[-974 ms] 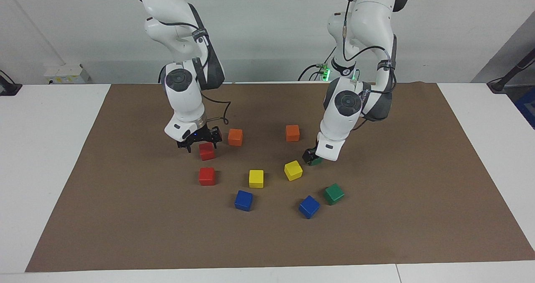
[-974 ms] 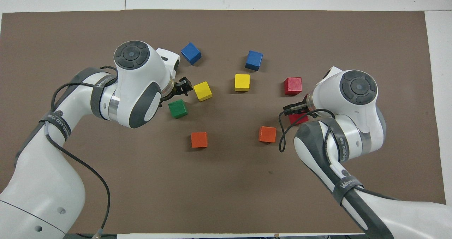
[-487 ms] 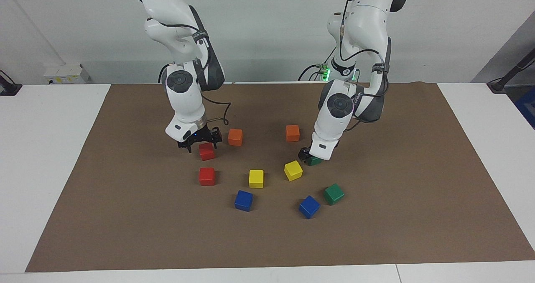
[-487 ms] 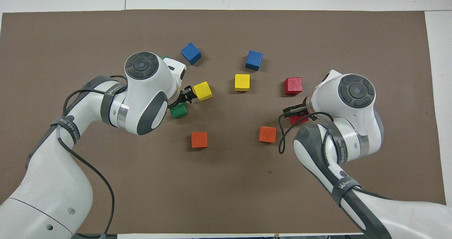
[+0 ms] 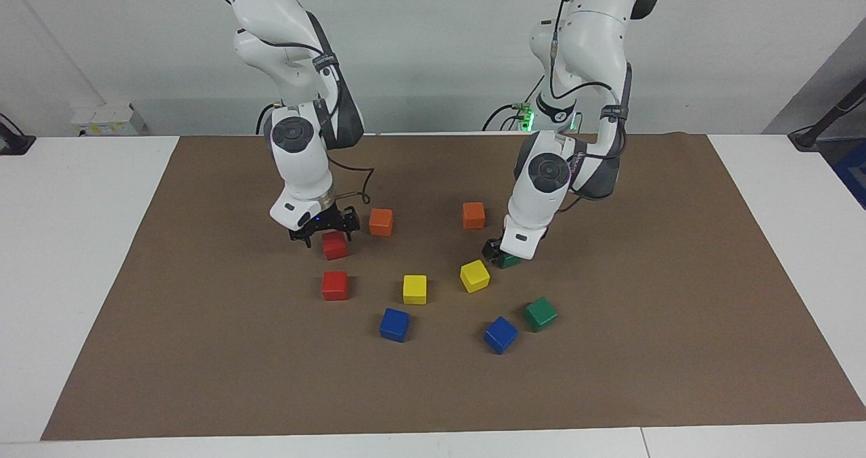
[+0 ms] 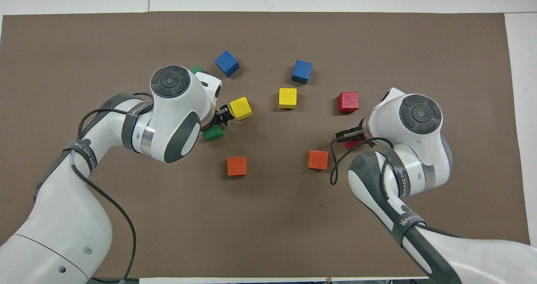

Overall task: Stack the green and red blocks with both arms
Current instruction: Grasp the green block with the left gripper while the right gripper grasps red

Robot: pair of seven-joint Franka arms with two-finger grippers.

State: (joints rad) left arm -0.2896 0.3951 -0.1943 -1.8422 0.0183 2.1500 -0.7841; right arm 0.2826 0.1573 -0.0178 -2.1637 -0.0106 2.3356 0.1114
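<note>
Both arms over the brown mat [image 5: 676,309] on the surface, each at its first block. The left gripper [image 5: 499,254] has moved sideways and down over the last second and now sits low around a green block [image 5: 509,261], which shows only partly under the wrist; from overhead the same block [image 6: 213,133] peeps out below the arm. Whether its jaws already press on the block cannot be told. A yellow block [image 5: 474,275] lies just beside this gripper, close enough that a finger might nudge it. The right gripper [image 5: 323,230] has barely shifted: it hangs with jaws wide just above a red block [image 5: 334,245], not yet gripping.

The second green block [image 5: 540,313] and second red block [image 5: 335,285] lie untouched on the mat, each out past its gripper on the side away from the arm's base. Nothing is stacked so far. Judged from this, the left arm is at the moment of grasping, while the right arm has its descent and closing yet to make.
</note>
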